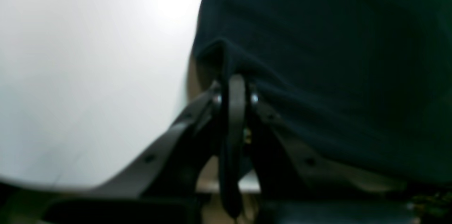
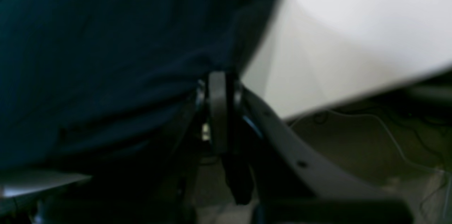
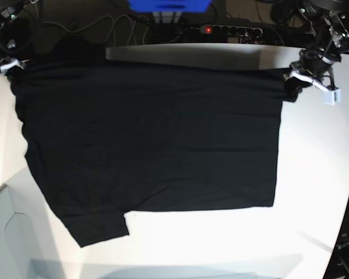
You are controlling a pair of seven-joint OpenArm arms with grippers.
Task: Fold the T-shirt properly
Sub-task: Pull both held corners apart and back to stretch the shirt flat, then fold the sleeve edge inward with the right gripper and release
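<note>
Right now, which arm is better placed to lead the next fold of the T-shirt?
Neither clearly. The left gripper and right gripper each have jaws shut on a far corner of the T-shirt, stretched between them. The sleeve lies on the right arm's side; slight edge: right.

No readable text, label, brand, number or sign anywhere in these views.
</note>
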